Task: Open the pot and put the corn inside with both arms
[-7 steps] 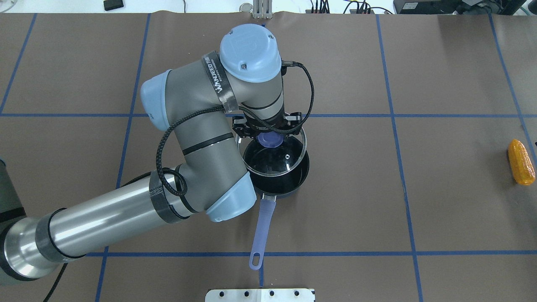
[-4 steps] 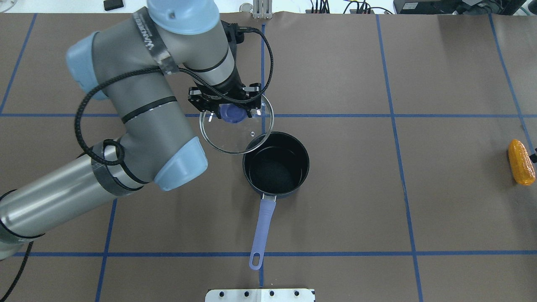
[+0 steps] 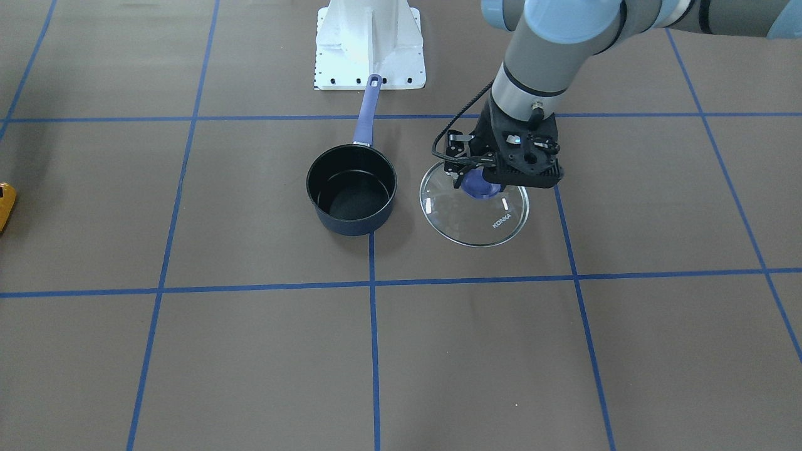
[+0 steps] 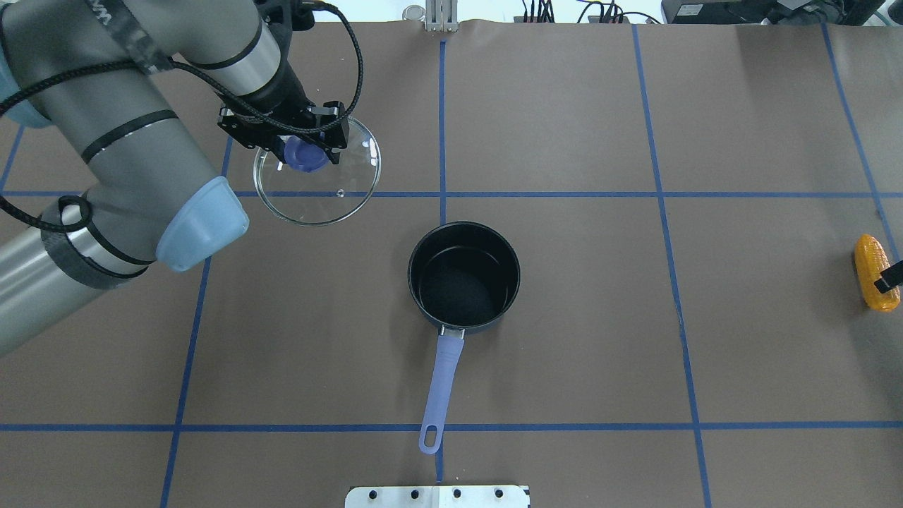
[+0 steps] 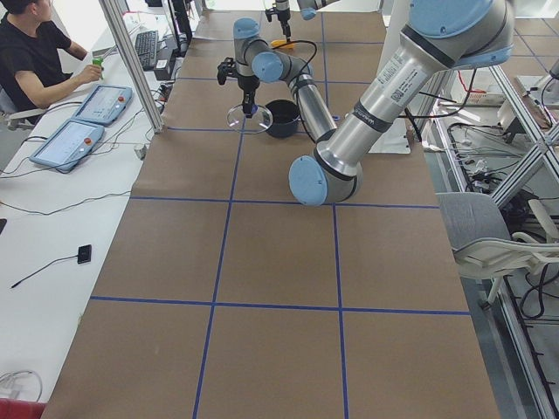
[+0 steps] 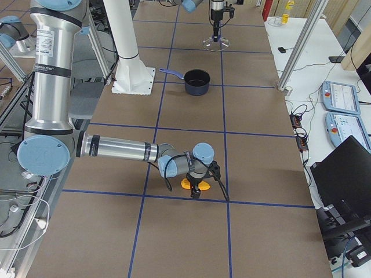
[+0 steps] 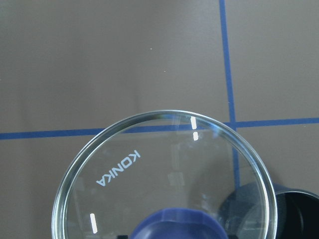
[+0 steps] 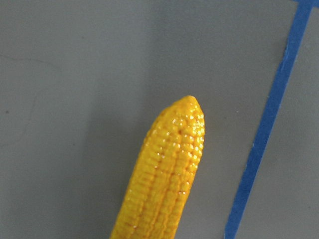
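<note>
The dark navy pot point(image 4: 463, 276) stands open mid-table, black inside and empty, its purple handle point(image 4: 441, 384) pointing at the robot. It also shows in the front view point(image 3: 351, 188). My left gripper point(image 4: 305, 152) is shut on the blue knob of the glass lid point(image 4: 331, 190) and holds it well above the table, far left of the pot. The front view shows this gripper point(image 3: 482, 181) too. The yellow corn point(image 4: 875, 271) lies at the table's right edge and fills the right wrist view point(image 8: 169, 174). My right gripper point(image 4: 890, 275) is over the corn; only one fingertip shows.
A white base plate point(image 4: 437, 496) sits at the near edge behind the pot handle. Blue tape lines cross the brown mat. In the left side view an operator point(image 5: 35, 61) sits beyond the table's far side with tablets.
My left arm has carried the lid off the pot, up and to the left. A black fingertip of my right gripper has appeared at the corn.
</note>
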{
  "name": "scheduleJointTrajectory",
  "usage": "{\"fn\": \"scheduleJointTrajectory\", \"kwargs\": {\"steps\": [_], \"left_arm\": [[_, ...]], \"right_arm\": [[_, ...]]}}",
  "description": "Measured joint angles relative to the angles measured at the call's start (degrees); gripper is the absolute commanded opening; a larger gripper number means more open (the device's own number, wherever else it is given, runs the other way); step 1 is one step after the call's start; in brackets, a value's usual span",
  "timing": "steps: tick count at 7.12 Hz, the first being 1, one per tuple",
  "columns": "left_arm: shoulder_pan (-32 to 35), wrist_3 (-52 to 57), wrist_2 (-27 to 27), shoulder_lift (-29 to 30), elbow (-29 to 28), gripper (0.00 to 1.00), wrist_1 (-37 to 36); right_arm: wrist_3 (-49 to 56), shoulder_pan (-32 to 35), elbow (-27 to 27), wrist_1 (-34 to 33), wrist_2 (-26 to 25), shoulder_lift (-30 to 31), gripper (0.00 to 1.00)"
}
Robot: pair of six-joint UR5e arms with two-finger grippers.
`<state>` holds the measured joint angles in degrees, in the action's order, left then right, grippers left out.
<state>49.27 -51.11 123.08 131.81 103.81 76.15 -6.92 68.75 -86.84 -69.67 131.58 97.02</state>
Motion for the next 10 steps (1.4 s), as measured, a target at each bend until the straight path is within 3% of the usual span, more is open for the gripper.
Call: {"fn": "scheduleJointTrajectory", "kwargs": {"steps": [2,4,6,7,10], "left_arm": [[2.1,4.3,0.6,-1.3,1.6,0.51,-2.9],[2.5,5.2,0.7,-2.2,2.7,0.51,-3.5],[2.6,5.3,0.7,-2.3,3.0,0.51,-3.6],[2.7,5.3,0.7,-2.6,3.3,0.51,-3.6],[2.8,5.3,0.7,-3.5,3.8,0.51,-3.6]], "right_arm": [[-0.3,-0.8,0.6,0.5,-0.3,-0.2,1.0],[-0.8,-1.8,2.1,0.6,-0.5,-0.8,0.9],[-0.9,-2.4,2.5,0.8,-0.8,-1.1,0.42],[-0.9,-2.4,2.4,0.9,-0.8,-1.4,0.29],[-1.3,-2.5,2.2,0.9,-1.6,-3.2,0.23]]}}
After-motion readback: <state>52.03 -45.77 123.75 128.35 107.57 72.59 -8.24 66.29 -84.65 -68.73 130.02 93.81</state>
